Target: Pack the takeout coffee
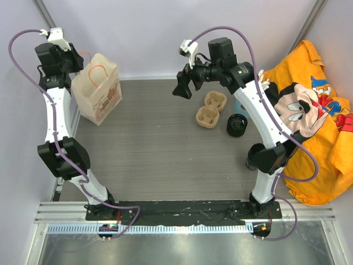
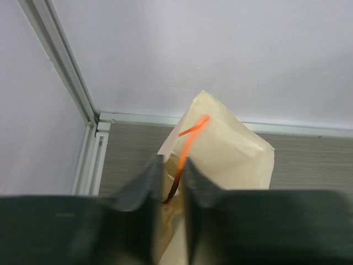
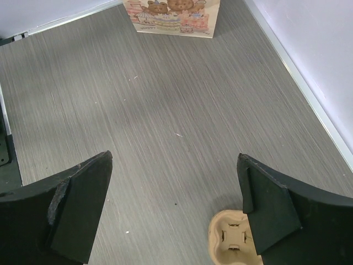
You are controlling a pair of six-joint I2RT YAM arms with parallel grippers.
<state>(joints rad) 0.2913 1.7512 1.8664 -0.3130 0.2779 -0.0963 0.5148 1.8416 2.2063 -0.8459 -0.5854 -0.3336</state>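
Left pincer at the bag handle, right pincer spread wide; coffee not yet packed.

The left pincer (image 2: 171,163) has its jaws a narrow slit apart with the orange handle (image 2: 190,138) of the paper bag (image 1: 98,91) running through the slit; whether they pinch it cannot be told. The bag stands upright in the far left corner of the counter (image 1: 149,143). The right pincer (image 3: 174,160) is fully spread and holds nothing, hanging above bare counter just left of the cardboard carrier (image 1: 211,109). The takeout coffee (image 1: 237,125) stands on the counter just right of the carrier, outside its wells, close against the right arm. An orange printed shirt (image 1: 314,127) lies crumpled at the right edge.
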